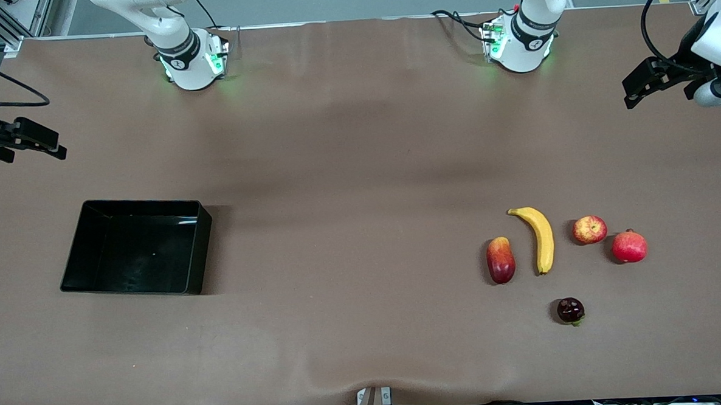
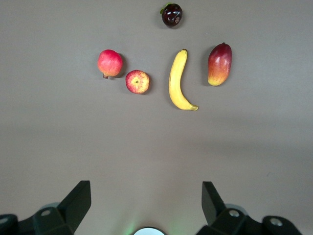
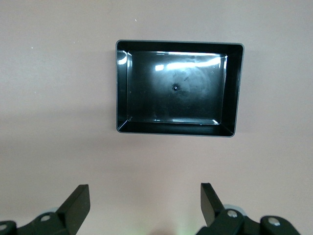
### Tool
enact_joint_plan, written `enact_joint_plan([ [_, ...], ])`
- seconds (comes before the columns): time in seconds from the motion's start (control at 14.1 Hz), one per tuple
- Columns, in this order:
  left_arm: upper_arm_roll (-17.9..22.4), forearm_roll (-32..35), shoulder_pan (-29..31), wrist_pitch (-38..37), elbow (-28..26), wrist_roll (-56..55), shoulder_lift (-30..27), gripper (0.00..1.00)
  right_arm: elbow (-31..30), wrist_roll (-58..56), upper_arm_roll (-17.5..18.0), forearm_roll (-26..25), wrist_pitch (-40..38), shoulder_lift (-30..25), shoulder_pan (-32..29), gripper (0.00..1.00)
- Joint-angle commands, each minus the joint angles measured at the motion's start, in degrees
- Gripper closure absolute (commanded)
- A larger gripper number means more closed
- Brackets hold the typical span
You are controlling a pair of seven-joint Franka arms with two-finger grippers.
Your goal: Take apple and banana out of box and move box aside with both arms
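The banana (image 1: 541,238) was laid on the table toward the left arm's end, between the mango-like fruit (image 1: 500,260) and the apple (image 1: 589,229). The black box (image 1: 134,247) was set well apart, toward the right arm's end, nothing in it. The left gripper (image 2: 146,196) was held high with jaws wide open; the right gripper (image 3: 145,198) was likewise held open above the box

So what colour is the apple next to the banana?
The apple is red streaked with yellow, clearest in the left wrist view.
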Motion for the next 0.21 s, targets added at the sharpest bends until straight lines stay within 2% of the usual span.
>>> enact_joint_plan([
  [0.0,0.1,-0.4,0.1,0.2,0.4,0.4,-0.3,0.0,0.3,0.7,0.2,-1.7,-2.8,-0.3,0.2,0.0],
  [0.14,0.1,-0.7,0.1,0.2,0.6,0.4,-0.4,0.0,0.3,0.6,0.3,-2.1,-2.8,-0.3,0.3,0.0],
])
